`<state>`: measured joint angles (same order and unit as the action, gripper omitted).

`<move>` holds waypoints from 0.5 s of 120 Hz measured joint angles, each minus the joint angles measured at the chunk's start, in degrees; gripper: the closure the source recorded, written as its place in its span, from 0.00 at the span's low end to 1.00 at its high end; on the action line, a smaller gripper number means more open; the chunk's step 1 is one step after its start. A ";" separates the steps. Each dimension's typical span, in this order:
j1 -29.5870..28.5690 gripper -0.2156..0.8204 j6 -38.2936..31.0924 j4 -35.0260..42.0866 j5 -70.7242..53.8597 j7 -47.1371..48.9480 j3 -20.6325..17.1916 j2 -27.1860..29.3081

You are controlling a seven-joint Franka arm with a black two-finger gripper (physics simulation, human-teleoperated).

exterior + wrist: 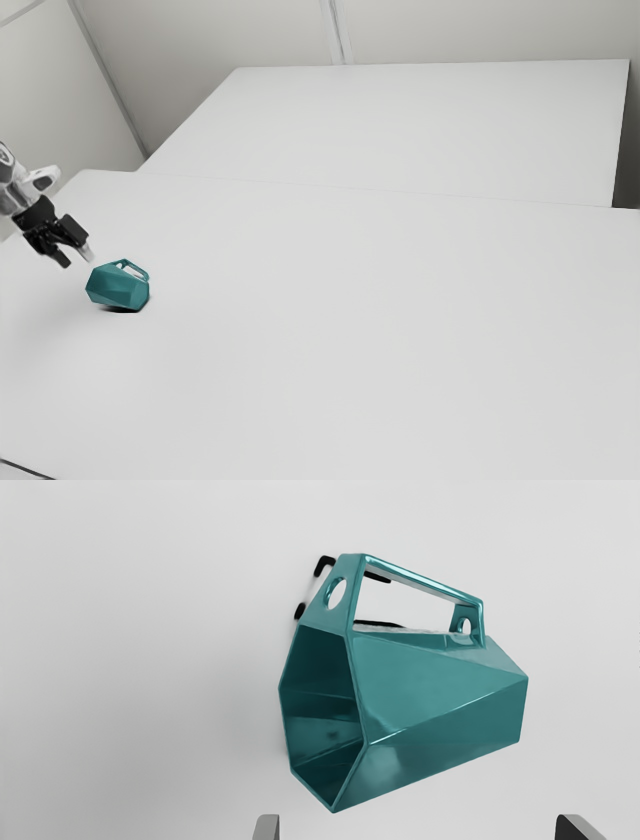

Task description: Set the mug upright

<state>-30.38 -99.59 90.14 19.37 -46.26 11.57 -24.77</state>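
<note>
Lying mug point(425, 690), bare table point(360, 330) around

Below the fingers point(74, 232) a broad white desk point(350, 350) spreads out, with another white surface point(420, 130) and pale grey walls point(480, 30) beyond them in soft light.

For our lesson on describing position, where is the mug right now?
The mug lies tipped over on the table at the exterior view's left, near the open tool.
</note>
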 joint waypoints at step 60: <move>-6.13 0.21 8.05 -4.66 11.90 -11.29 -2.78 -8.61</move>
<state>-36.51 -91.55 85.47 31.27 -57.55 8.79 -33.38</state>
